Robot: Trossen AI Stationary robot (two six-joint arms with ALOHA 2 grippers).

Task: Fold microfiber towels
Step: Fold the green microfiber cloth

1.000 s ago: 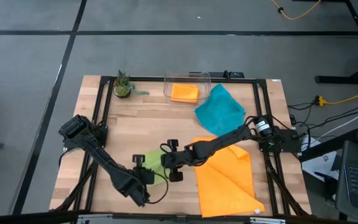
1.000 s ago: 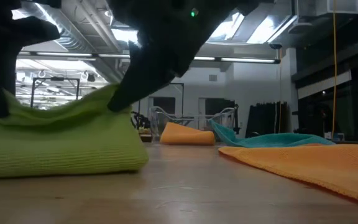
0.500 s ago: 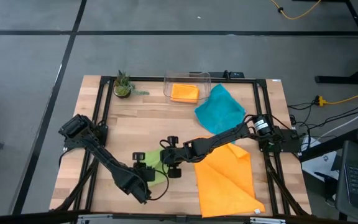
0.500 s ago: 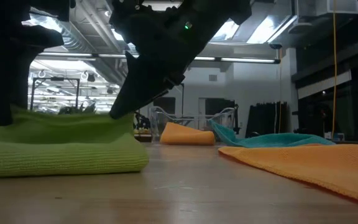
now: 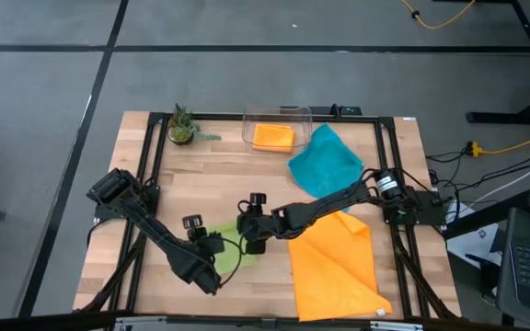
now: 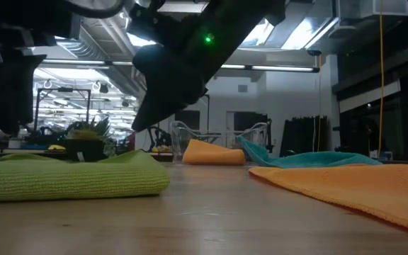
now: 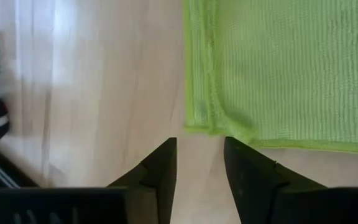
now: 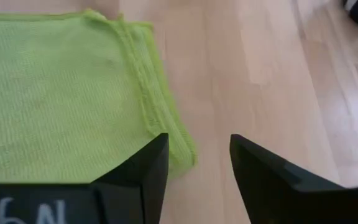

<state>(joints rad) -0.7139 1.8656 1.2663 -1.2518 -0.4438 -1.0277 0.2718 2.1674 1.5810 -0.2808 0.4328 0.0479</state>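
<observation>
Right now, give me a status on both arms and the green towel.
Left pincer and right pincer both open, just above the table. Lime green towel released, lying folded flat. Nothing in the way.

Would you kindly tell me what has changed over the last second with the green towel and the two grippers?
Both grippers have let go of the lime green towel, which now lies flat and folded. The left gripper and right gripper have opened and lifted clear, each above a towel corner. The orange towel, teal towel and bin stayed put.
</observation>
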